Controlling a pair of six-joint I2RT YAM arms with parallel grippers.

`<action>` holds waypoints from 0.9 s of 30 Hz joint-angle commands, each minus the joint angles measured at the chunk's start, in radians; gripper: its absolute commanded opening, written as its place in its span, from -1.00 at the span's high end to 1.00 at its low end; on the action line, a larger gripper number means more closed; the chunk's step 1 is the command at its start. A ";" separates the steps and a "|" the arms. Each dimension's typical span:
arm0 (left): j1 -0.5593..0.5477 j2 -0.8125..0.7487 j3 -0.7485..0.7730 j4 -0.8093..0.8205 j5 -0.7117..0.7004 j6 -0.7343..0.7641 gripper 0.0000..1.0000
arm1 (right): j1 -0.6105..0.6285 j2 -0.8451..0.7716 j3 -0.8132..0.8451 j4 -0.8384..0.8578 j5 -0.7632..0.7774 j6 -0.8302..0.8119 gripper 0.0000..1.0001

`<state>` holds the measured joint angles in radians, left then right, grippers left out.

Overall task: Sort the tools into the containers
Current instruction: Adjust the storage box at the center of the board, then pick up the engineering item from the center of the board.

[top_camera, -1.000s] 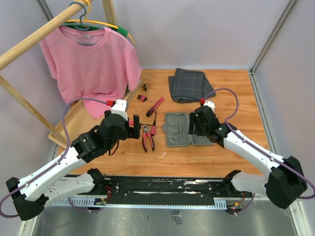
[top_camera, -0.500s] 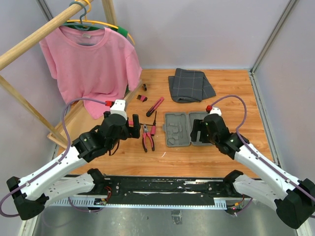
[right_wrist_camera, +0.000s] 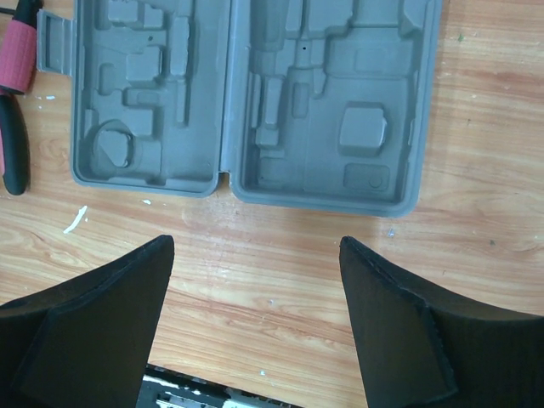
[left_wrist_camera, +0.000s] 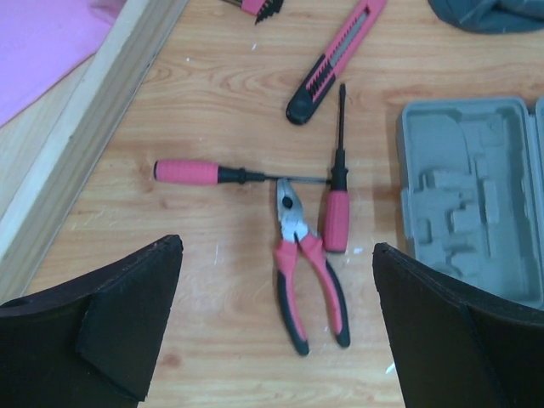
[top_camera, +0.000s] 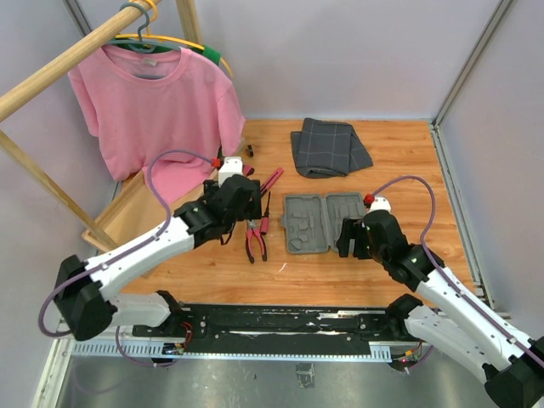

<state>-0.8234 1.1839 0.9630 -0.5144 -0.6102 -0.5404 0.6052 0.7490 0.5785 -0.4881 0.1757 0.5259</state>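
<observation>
An open grey tool case (top_camera: 323,223) lies mid-table with both moulded halves empty (right_wrist_camera: 246,102). To its left lie red-and-black pliers (left_wrist_camera: 308,280), a pink-handled screwdriver (left_wrist_camera: 337,212) pointing away, a second screwdriver (left_wrist_camera: 191,172) lying crosswise, and a pink utility knife (left_wrist_camera: 336,59). My left gripper (top_camera: 242,201) hovers open above these tools, and in the left wrist view the pliers sit between its fingers (left_wrist_camera: 274,246). My right gripper (top_camera: 350,239) is open over bare wood just on the near side of the case (right_wrist_camera: 255,242). Neither gripper holds anything.
A folded grey cloth (top_camera: 327,146) lies at the back. A pink T-shirt (top_camera: 157,106) hangs on a wooden rack at the left, and the rack's base beam (left_wrist_camera: 93,127) runs beside the tools. A small pink item (top_camera: 245,170) lies near the beam. A black rail (top_camera: 280,321) lines the near edge.
My left arm has reached forward and to the right, over the tools. My right arm has pulled back from above the case towards the near edge.
</observation>
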 commanded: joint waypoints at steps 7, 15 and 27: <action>0.186 0.416 0.300 0.201 0.079 -0.005 -0.78 | -0.010 -0.053 -0.077 0.030 0.004 -0.121 -0.59; 0.283 0.771 0.648 0.195 0.095 0.007 -0.56 | -0.016 -0.055 -0.096 0.089 0.011 -0.173 -0.59; 0.399 1.055 0.928 0.158 0.092 -0.019 -0.29 | -0.119 -0.055 -0.127 0.151 -0.106 -0.189 -0.57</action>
<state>-0.4599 2.1929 1.8420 -0.3504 -0.5110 -0.5415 0.5144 0.6914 0.4637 -0.3702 0.1238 0.3588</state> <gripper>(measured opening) 0.668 0.787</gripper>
